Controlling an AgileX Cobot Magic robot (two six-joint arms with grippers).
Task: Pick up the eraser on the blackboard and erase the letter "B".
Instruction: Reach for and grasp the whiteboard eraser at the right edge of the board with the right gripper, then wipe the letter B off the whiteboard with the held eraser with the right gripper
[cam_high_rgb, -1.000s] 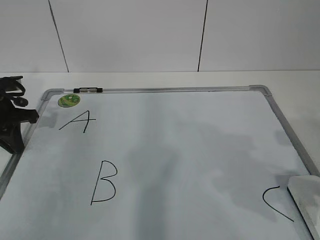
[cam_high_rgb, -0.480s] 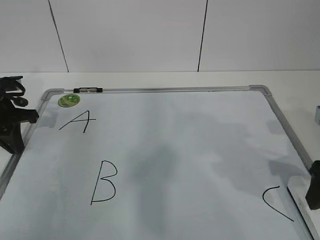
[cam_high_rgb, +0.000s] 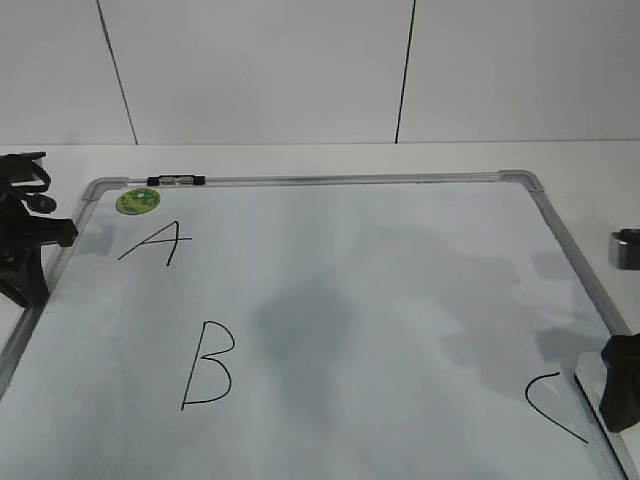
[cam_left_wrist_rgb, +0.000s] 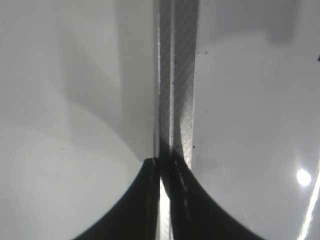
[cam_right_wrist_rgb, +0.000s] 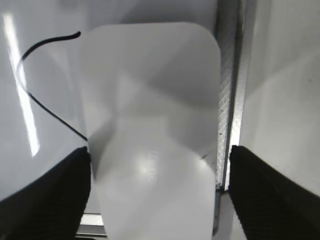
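White eraser (cam_right_wrist_rgb: 150, 140) lies between the wide-open right pincer (cam_right_wrist_rgb: 160, 195) fingers, its near end cut off.

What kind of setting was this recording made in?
Most likely a lab test bench, not a classroom: the blackboard lies flat on a white table before plain white wall panels, and black robot arms flank it, the right gripper straddling the eraser.

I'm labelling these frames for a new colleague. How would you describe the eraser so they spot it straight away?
Start at the blackboard, the big white board with a grey frame, and follow its right edge to the near corner. The eraser lies there beside the "C": a plain white rounded block, the only one among pen strokes.
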